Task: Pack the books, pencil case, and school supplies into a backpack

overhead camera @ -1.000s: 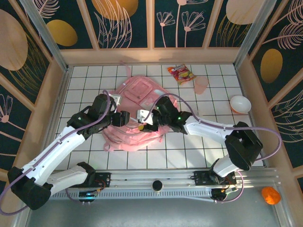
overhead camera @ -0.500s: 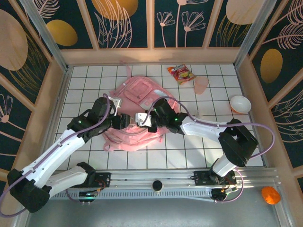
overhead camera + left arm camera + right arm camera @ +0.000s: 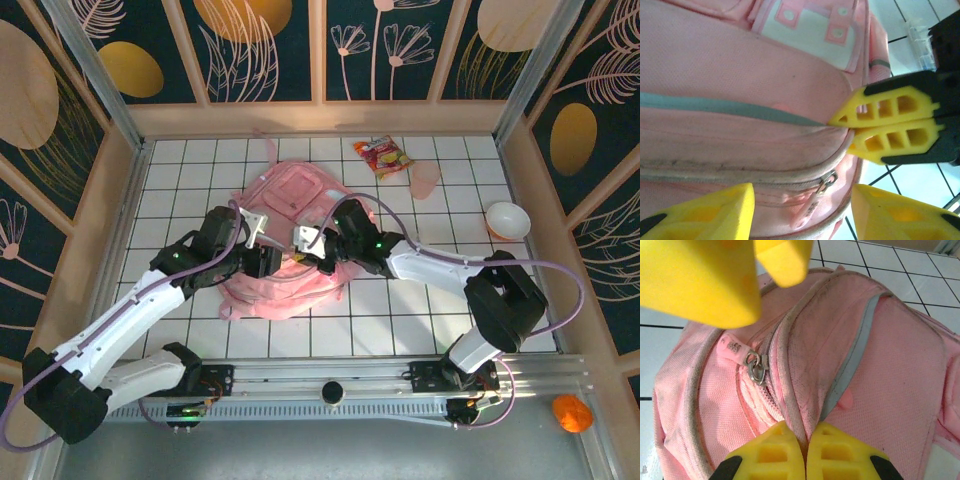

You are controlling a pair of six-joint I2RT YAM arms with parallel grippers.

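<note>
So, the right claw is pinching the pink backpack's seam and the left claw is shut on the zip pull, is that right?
Not quite: the left claw is open, its fingers apart either side of the zip pull, as the left wrist view shows. The right claw is indeed pinching the seam of the backpack.

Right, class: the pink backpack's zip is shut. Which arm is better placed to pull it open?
Probably the left. The left gripper is open, with the zipper pull lying in the gap between its fingers. The right gripper is shut on a fold of the pink backpack, so it looks busy bracing it.
</note>
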